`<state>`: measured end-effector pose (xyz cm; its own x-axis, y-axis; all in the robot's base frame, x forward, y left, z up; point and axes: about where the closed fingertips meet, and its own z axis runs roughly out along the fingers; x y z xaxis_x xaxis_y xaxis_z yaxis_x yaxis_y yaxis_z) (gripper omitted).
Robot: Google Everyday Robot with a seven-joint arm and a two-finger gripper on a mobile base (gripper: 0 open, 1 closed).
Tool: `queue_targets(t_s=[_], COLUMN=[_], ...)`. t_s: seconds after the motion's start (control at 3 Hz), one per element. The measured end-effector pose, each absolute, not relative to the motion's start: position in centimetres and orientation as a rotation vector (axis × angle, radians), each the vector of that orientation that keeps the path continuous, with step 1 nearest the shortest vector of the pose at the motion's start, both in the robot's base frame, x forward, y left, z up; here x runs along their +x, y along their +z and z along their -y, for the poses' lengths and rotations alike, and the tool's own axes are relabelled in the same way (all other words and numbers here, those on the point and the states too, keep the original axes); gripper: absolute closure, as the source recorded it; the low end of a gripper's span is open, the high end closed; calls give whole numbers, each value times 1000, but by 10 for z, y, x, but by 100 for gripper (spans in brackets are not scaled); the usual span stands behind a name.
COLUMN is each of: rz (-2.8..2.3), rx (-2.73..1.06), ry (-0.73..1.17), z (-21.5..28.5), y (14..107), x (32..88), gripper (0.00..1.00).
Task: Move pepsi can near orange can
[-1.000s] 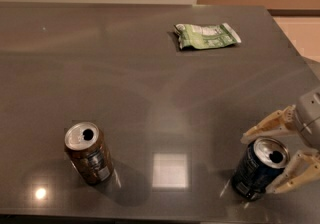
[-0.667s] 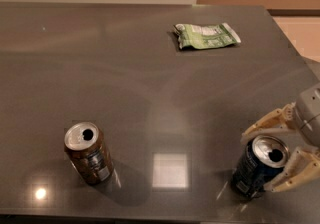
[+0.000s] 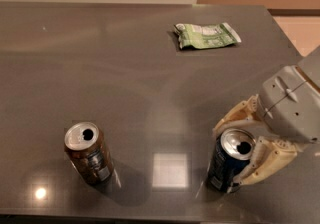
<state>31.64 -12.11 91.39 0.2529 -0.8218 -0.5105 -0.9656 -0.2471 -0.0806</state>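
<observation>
Pincer (image 3: 226, 159) at near right, clamped on the upright pepsi can (image 3: 221, 167); orange can (image 3: 89, 154) stands well apart, near left on worktop (image 3: 125, 68).

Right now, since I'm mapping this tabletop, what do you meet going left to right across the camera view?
orange can → green snack packet, farther back → pepsi can, clasped by the pincer reaching in from the right edge.
</observation>
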Motion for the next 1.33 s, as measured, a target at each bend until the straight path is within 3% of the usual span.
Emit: queue_targets(t_s=[1.33], rz=[-1472], rx=[-2174], ry=[658], z=[7], y=[916], x=[324], gripper=[100])
